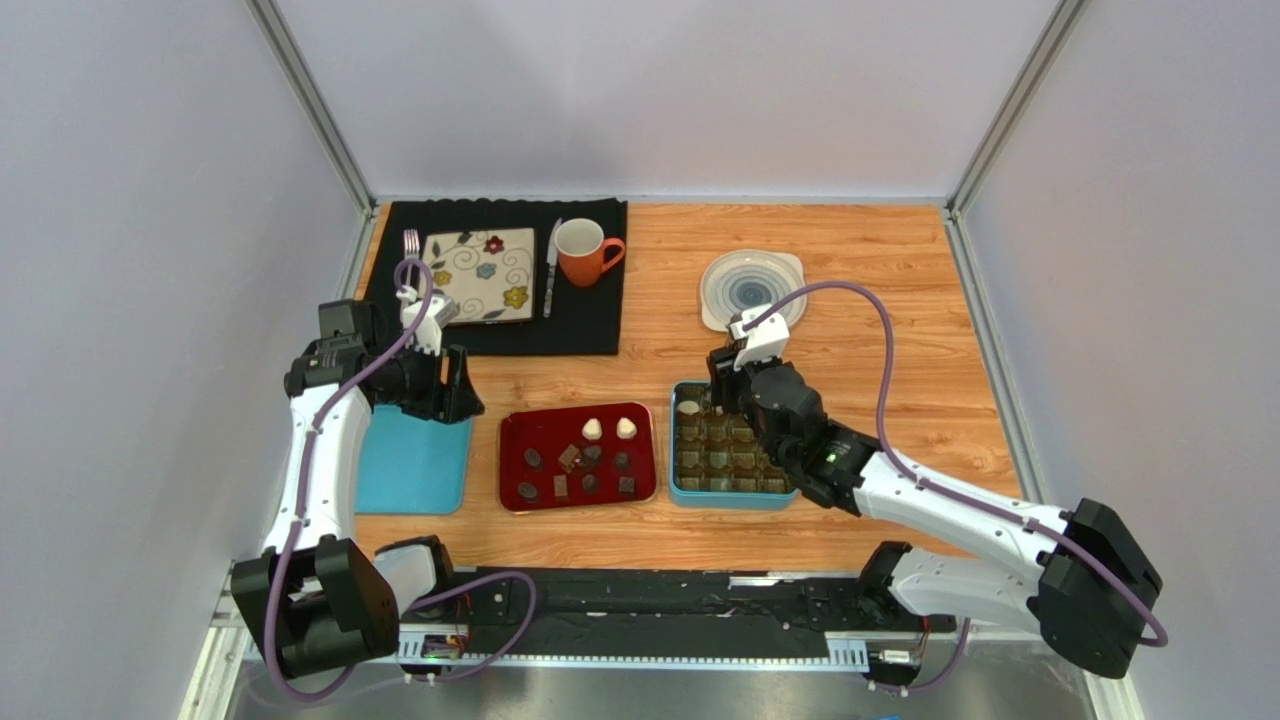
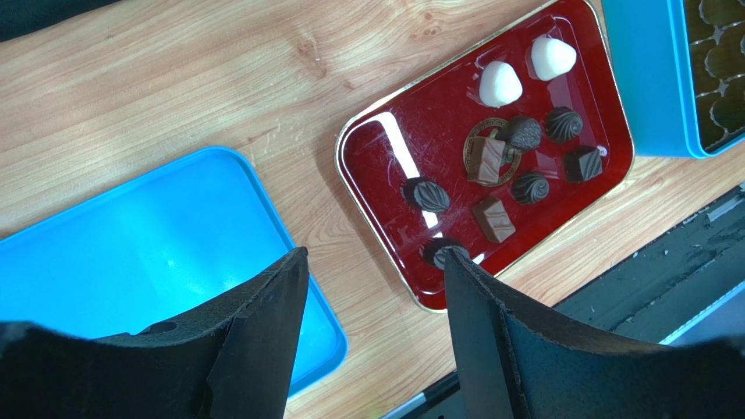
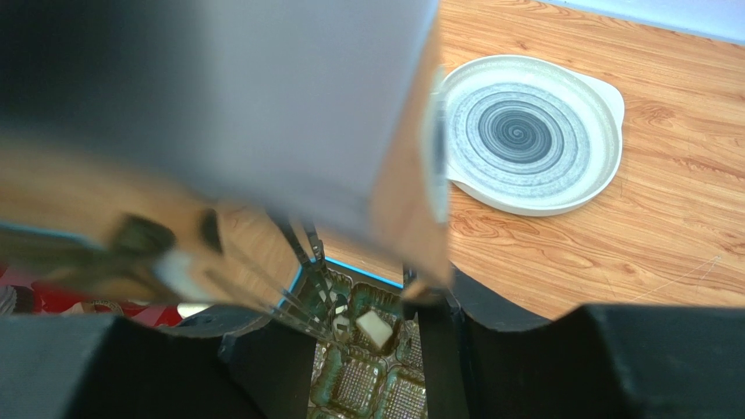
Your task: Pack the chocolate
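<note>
Most chocolate [image 2: 487,160] is sitting on red tray [image 2: 393,148]. One white pc [image 3: 374,330] is lying in teal box [image 1: 736,500], just R of tray. R fingers [image 3: 262,371] are standing apart high above that box. L fingers [image 2: 262,332] are gaping open, empty, over blue lid [image 2: 131,253] L of tray.

I see the tray [image 1: 549,428] mid-table [image 1: 932,270] with most of the chocolates [image 1: 592,429] on it, a flat lid [image 1: 409,465] just to its left and the box [image 1: 721,500] just to its right, one piece lying in the box's far left cell. Behind the box lies a plate [image 1: 751,288]; at the far left a mat [image 1: 594,323] carries a napkin [image 1: 481,276] and, right of it, a mug [image 1: 586,251]
</note>
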{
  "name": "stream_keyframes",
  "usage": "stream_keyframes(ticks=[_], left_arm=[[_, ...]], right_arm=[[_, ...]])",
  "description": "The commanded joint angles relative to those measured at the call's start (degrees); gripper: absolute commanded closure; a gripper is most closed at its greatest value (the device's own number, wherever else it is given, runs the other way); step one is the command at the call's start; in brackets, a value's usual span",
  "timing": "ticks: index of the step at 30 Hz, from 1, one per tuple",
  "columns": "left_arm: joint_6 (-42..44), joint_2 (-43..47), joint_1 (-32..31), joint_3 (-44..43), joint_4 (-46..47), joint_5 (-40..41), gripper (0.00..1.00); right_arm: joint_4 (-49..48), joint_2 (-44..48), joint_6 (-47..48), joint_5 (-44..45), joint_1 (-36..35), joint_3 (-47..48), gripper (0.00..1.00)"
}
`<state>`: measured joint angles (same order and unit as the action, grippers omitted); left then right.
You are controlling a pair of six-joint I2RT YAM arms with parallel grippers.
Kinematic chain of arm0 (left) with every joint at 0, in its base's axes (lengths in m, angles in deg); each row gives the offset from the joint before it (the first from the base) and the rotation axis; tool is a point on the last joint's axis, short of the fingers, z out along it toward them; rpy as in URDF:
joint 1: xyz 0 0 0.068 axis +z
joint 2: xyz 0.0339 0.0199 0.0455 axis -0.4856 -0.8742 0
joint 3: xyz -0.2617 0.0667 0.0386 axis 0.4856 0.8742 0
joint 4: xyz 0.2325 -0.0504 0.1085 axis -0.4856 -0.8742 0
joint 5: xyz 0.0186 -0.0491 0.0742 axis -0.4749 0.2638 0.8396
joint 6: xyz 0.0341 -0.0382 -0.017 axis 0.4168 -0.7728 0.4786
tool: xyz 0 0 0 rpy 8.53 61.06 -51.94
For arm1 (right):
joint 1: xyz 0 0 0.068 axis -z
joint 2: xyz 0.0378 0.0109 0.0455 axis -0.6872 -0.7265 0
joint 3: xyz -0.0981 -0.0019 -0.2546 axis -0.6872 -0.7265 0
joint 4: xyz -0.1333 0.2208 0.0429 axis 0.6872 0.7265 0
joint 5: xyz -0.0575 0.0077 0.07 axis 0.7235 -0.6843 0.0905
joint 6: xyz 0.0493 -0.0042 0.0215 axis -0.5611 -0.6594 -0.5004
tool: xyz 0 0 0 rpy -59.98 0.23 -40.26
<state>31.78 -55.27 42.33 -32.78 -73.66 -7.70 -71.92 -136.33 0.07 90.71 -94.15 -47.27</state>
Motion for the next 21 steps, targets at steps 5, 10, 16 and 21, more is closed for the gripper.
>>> stream_keyframes(ticks=[5, 10, 16, 21], left_arm=[[0.9, 0.4, 0.4, -1.2, 0.4, -1.4, 0.32], [0.9, 0.5, 0.4, -1.4, 0.3, -1.4, 0.32], [0.7, 0.7, 0.4, -1.5, 0.3, -1.6, 0.32], [0.5, 0.7, 0.4, -1.5, 0.3, -1.9, 0.32]], right_arm=[[-4.9, 0.8, 0.3, -2.4, 0.6, 3.4, 0.57], [-3.4, 2.7, -0.6, -6.4, 0.2, 6.8, 0.60], [-3.7, 0.3, -0.3, -7.2, -4.8, 9.7, 0.61], [-7.1, -7.8, -2.0, -7.5, -9.0, 12.2, 0.61]])
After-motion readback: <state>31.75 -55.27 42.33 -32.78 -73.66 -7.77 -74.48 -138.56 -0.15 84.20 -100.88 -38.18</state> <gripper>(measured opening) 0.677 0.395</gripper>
